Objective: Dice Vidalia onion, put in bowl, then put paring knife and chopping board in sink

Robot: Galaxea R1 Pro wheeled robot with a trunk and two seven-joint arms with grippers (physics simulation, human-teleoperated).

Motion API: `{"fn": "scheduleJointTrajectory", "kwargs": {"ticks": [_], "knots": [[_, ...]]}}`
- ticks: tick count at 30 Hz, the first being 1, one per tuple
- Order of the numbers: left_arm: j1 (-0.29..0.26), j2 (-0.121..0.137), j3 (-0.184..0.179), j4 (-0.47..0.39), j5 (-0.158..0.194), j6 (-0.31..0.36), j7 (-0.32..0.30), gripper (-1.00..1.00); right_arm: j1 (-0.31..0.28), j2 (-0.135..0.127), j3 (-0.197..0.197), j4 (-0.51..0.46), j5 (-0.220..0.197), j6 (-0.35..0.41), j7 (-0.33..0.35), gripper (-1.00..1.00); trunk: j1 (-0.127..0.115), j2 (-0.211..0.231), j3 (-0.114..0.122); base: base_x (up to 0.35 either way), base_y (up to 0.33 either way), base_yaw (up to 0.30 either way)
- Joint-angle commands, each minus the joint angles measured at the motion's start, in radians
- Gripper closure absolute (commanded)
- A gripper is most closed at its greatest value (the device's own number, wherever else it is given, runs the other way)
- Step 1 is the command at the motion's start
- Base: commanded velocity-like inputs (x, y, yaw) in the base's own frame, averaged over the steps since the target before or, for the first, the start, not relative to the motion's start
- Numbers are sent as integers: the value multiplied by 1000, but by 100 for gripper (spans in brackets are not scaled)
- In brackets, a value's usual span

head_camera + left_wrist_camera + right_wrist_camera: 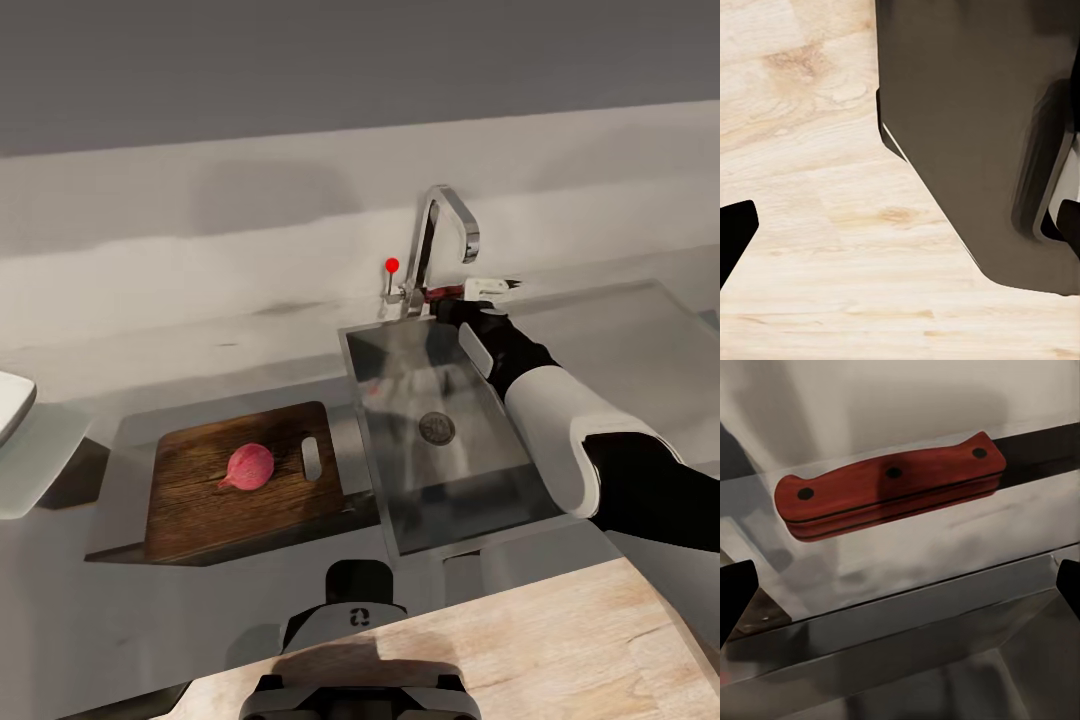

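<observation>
One onion (249, 466) lies on the one board (200, 495), just left of the board's slot hole, and the board sits on the countertop (200, 350) just left of the one sink (440, 440). The sink's basin holds nothing but its drain (437, 428), and a single faucet (440, 235) with a red-tipped lever stands at its back edge. A white bowl (12, 405) shows partly at the head view's left edge. The right arm reaches over the sink's right side, its gripper (490, 292) at the back rim by the faucet base. The right wrist view adds what the head view barely shows: one knife (889, 487), its reddish handle with three rivets lying along the back ledge of the sink, between the two dark fingertips (735, 596), which stand wide apart, not touching it. The left wrist view shows pale wood countertop (810, 225) and a dark cabinet (967, 112); one left fingertip (733, 232) shows, so I cannot tell that gripper's state.
</observation>
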Motion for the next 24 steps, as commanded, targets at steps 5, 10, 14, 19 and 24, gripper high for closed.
{"fn": "scheduleJointTrajectory", "kwargs": {"ticks": [5,10,14,19,24], "knots": [[-1,-1,-8,5,7,-7,1,-100,0,-1,4,-1,-8,5,-6,-100,1,-2,-1,0,0,0],[-1,-1,-8,4,7,-6,1,-100,0,-3,4,-1,-8,4,-3,-100,1,-2,-1,0,0,0],[-1,-1,-8,4,7,-6,1,-100,0,-5,4,-1,-7,3,0,-100,1,-2,-1,0,0,0],[-1,-2,-8,4,7,-5,1,-100,0,-6,4,-1,-7,3,0,-100,1,-2,-1,0,0,0],[-1,-2,-8,4,7,-5,0,-100,0,-5,4,-1,-7,3,0,-100,1,-2,-1,42,0,0]]}}
